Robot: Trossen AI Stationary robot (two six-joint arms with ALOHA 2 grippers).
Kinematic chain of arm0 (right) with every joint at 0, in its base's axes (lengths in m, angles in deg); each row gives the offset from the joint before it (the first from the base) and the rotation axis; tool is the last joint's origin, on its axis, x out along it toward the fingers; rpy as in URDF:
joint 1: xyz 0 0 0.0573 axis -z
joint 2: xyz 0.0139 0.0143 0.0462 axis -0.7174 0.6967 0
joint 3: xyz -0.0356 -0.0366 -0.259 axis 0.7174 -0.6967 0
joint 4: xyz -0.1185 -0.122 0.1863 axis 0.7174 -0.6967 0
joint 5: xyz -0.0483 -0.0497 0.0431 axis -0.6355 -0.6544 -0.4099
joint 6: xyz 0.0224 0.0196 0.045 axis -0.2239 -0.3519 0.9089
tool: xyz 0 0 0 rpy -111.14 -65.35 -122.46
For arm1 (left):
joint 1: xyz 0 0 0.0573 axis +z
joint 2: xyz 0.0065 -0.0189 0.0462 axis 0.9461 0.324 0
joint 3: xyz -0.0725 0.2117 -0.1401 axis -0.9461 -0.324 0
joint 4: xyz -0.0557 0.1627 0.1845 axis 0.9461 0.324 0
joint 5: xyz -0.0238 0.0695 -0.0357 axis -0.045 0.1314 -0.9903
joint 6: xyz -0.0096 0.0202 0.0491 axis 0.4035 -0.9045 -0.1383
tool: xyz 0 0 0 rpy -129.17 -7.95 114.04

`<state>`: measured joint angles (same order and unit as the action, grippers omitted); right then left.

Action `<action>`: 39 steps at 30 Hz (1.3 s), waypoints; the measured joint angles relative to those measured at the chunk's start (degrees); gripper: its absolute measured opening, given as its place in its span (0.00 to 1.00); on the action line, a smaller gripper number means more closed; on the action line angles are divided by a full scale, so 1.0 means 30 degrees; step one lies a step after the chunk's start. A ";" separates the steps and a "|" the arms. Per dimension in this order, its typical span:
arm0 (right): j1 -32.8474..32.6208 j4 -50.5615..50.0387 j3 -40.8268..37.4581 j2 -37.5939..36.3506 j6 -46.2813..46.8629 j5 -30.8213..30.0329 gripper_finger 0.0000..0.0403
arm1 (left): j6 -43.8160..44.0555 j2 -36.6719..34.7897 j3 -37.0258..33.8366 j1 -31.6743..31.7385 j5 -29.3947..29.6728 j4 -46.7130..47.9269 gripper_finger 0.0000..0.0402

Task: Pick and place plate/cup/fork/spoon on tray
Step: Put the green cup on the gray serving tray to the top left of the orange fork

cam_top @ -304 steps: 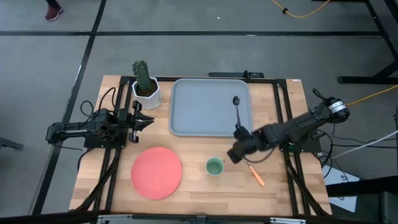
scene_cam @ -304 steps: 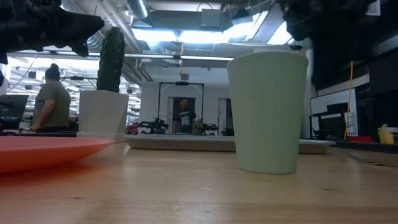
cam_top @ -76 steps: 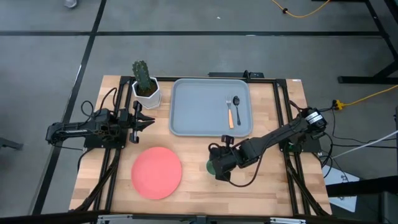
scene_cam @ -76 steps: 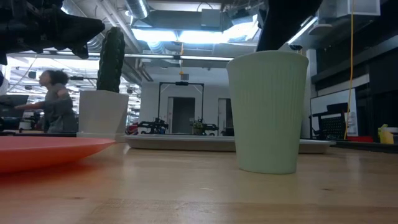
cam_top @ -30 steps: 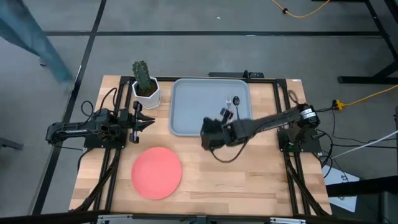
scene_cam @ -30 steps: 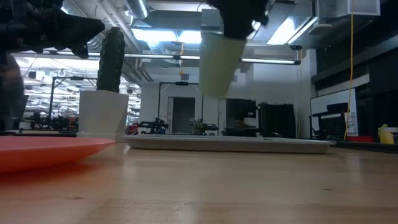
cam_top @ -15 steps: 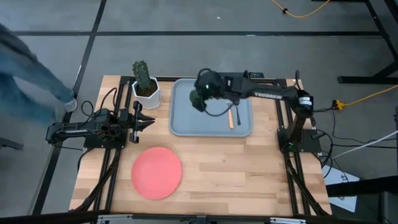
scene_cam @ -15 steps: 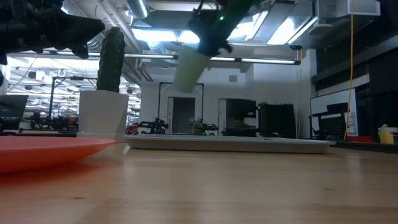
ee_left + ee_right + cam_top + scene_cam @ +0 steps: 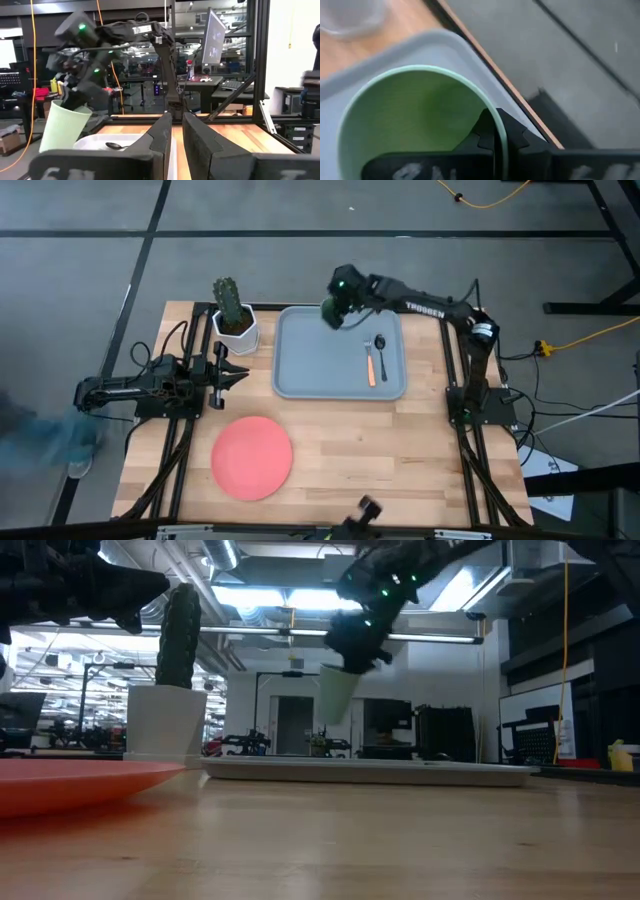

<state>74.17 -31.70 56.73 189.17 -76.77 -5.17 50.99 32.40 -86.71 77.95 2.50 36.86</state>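
While right tool [image 9: 336, 308] clamps cup [image 9: 337, 696] above tray [image 9: 310, 370], plate [image 9: 251, 457] on wooden table [image 9: 420, 470], left tool [image 9: 228, 374] narrow.

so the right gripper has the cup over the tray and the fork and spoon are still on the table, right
Not quite: the fork and spoon already lie on the tray, as the high view shows. The right gripper does hold the cup over the tray.

Light wooden worktop [image 9: 400, 470] carries the grey-blue tray [image 9: 315, 365] at twelve o'clock, a white potted cactus [image 9: 233, 320] just beside it at ten o'clock, and the coral plate [image 9: 251, 457] flat at seven o'clock, well apart from both.
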 joint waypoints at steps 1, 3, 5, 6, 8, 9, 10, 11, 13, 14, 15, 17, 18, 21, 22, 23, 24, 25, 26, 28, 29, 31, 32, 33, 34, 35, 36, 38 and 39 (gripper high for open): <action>0.0537 -0.0540 0.0000 0.0000 0.0112 0.0421 0.00 | 0.0000 0.0003 0.0005 0.0000 0.0000 0.0007 0.10; 0.1527 -0.1582 0.0000 0.0000 0.0584 0.1177 0.00 | 0.0003 0.0002 0.0001 0.0000 0.0001 0.0000 0.10; 0.2323 -0.2505 -0.0122 0.0000 0.1043 0.1353 0.00 | -0.0007 0.0003 0.0000 0.0000 0.0001 0.0000 0.10; 0.2647 -0.2852 -0.0238 0.0000 0.1175 0.1359 0.00 | -0.0007 -0.0004 0.0000 0.0000 0.0000 0.0007 0.10; 0.3137 -0.3608 -0.0469 0.0007 0.1507 0.1354 0.00 | 0.0000 0.0003 0.0000 0.0000 0.0007 0.0007 0.10; 0.3283 -0.3834 -0.0593 0.0007 0.1527 0.1353 0.00 | -0.0004 -0.0002 0.0007 0.0000 0.0004 0.0007 0.10; 0.3369 -0.3742 -0.0757 0.0007 0.1514 0.1348 0.00 | -0.0007 0.0000 0.0006 0.0000 0.0000 0.0007 0.10; 0.3397 -0.3637 -0.0989 0.0007 0.1504 0.1373 0.00 | -0.0005 0.0003 0.0005 0.0000 0.0000 0.0010 0.10; 0.3397 -0.3654 -0.1442 0.0013 0.1526 0.1412 0.00 | 0.0000 0.0003 0.0007 0.0000 0.0000 0.0008 0.10; 0.3384 -0.3543 -0.1695 0.0015 0.1517 0.1418 0.00 | 0.0000 0.0003 0.0001 0.0000 0.0000 0.0015 0.10; 0.3382 -0.3305 -0.2016 0.0009 0.1520 0.1439 0.00 | 0.0000 0.0002 0.0002 0.0000 0.0000 0.0015 0.10; 0.3452 -0.3019 -0.2669 0.0011 0.1592 0.1577 0.00 | 0.0004 0.0003 0.0000 -0.0004 0.0000 0.0015 0.10; 0.3503 -0.2967 -0.2953 0.0016 0.1591 0.1764 0.00 | 0.0003 -0.0004 0.0003 0.0000 0.0000 0.0015 0.10; 0.3557 -0.2150 -0.3326 0.0021 0.1588 0.1864 0.01 | 0.0007 0.0000 0.0004 -0.0001 0.0000 0.0015 0.10; 0.3557 -0.2015 -0.3421 0.0007 0.1621 0.1865 0.03 | 0.0007 0.0003 0.0001 0.0000 0.0000 0.0015 0.10; 0.3550 -0.1913 -0.3512 0.0007 0.1679 0.1894 0.04 | 0.0007 -0.0004 0.0007 0.0000 0.0000 0.0015 0.10; 0.3542 -0.1895 -0.3548 0.0021 0.1739 0.1969 0.06 | 0.0007 0.0003 0.0001 0.0000 0.0000 0.0015 0.10; 0.3542 -0.1902 -0.3548 0.0022 0.1852 0.2094 0.08 | 0.0007 0.0003 0.0007 0.0000 0.0000 0.0015 0.10; 0.3542 -0.1892 -0.3548 0.0017 0.1926 0.2267 0.09 | 0.0015 0.0002 0.0000 0.0000 0.0000 0.0015 0.10; 0.3528 -0.1899 -0.3548 0.0007 0.1985 0.2384 0.11 | 0.0015 0.0003 0.0005 0.0000 0.0000 0.0015 0.10; 0.3528 -0.1909 -0.3548 0.0007 0.1999 0.2381 0.12 | 0.0022 0.0003 0.0000 0.0000 0.0000 0.0017 0.10; 0.3535 -0.1883 -0.3548 0.0007 0.2074 0.2374 0.13 | 0.0022 0.0003 0.0007 0.0000 0.0000 0.0022 0.10; 0.3535 -0.1880 -0.3548 0.0007 0.2068 0.2374 0.13 | 0.0022 0.0002 0.0007 0.0000 0.0000 0.0021 0.10; 0.3535 -0.1894 -0.3548 0.0007 0.2048 0.2374 0.13 | 0.0022 0.0001 0.0007 0.0000 0.0000 0.0022 0.10; 0.3535 -0.1889 -0.3548 0.0007 0.2041 0.2374 0.13 | 0.0022 0.0003 0.0007 0.0000 0.0000 0.0022 0.10; 0.3535 -0.1875 -0.3548 0.0007 0.2039 0.2374 0.14 | 0.0029 0.0003 0.0000 0.0000 0.0000 0.0022 0.10; 0.3540 -0.1868 -0.3543 0.0007 0.2034 0.2374 0.14 | 0.0029 0.0003 0.0002 0.0000 0.0000 0.0022 0.10; 0.3542 -0.1854 -0.3548 0.0007 0.2025 0.2339 0.14 | 0.0029 0.0000 0.0006 0.0000 0.0000 0.0019 0.10; 0.3540 -0.1802 -0.3548 0.0007 0.2023 0.2273 0.14 | 0.0029 -0.0004 0.0000 0.0000 0.0000 0.0022 0.10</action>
<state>84.79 -37.11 46.08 189.20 -70.71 1.65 51.08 32.39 -86.71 77.95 2.50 36.92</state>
